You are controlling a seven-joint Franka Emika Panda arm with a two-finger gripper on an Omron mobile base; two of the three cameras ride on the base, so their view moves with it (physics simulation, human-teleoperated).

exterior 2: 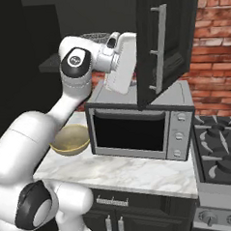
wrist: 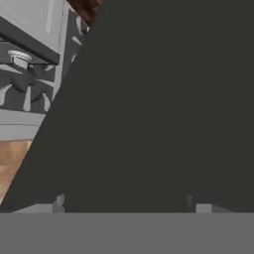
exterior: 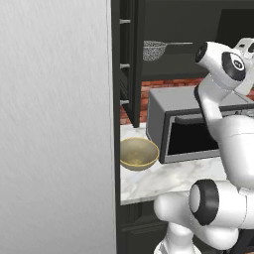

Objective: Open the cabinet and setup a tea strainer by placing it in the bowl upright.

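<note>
Cabinet (exterior 2: 166,41) doors open above the microwave (exterior 2: 137,128), tea strainer (exterior: 156,49) on a cabinet shelf above the microwave, bowl (exterior: 138,154) on counter left of microwave, gripper (wrist: 124,201) fingers apart against the door.

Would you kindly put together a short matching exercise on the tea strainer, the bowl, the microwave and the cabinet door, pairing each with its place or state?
Things:
1. tea strainer
2. bowl
3. microwave
4. cabinet door

Places or states:
A. swung open above the microwave
B. on the marble counter, left of the microwave
C. on a shelf inside the cabinet
D. on the counter, beside the stove

Pairs: 1-C, 2-B, 3-D, 4-A
</note>
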